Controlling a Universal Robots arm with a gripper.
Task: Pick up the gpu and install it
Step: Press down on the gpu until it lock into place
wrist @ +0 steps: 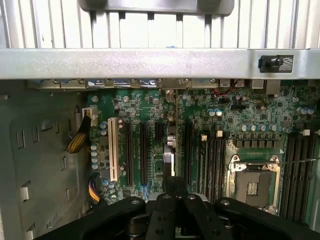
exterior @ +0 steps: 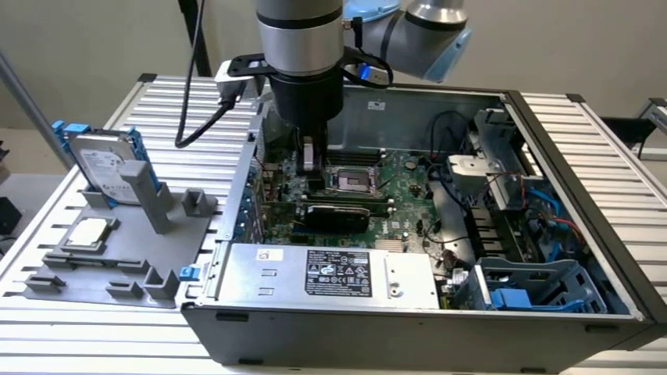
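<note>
exterior / my gripper (exterior: 311, 168): centre of frame, reaching down into the open computer case (exterior: 417, 336), tips over the green board beside the empty processor socket (exterior: 351, 181)
exterior / fingers: look pressed together, nothing visible between them
exterior / gpu (exterior: 336, 216): centre of frame, inside the case, standing on edge across the board just below the socket, black cooler face toward the camera; lower in the frame than my tips, contact can't tell
exterior / power supply (exterior: 328, 273): lower centre, silver box with a black label, just in front of the gpu
exterior / grey holder (exterior: 125, 266): lower left on the slatted table (exterior: 198, 117), outside the case
exterior / hard drive (exterior: 105, 164): left, upright in the holder, blue rails
exterior / processor chip (exterior: 89, 232): left, flat on the holder, near the drive
wrist / my gripper (wrist: 175, 181): black fingers clenched tip to tip over the row of long slots
wrist / board (wrist: 150, 105): green, black slots side by side, one white slot (wrist: 112, 150) at the end of the row
wrist / socket (wrist: 252, 186): open, silver frame, beside the slots
wrist / gpu: can't make it out for sure
</note>
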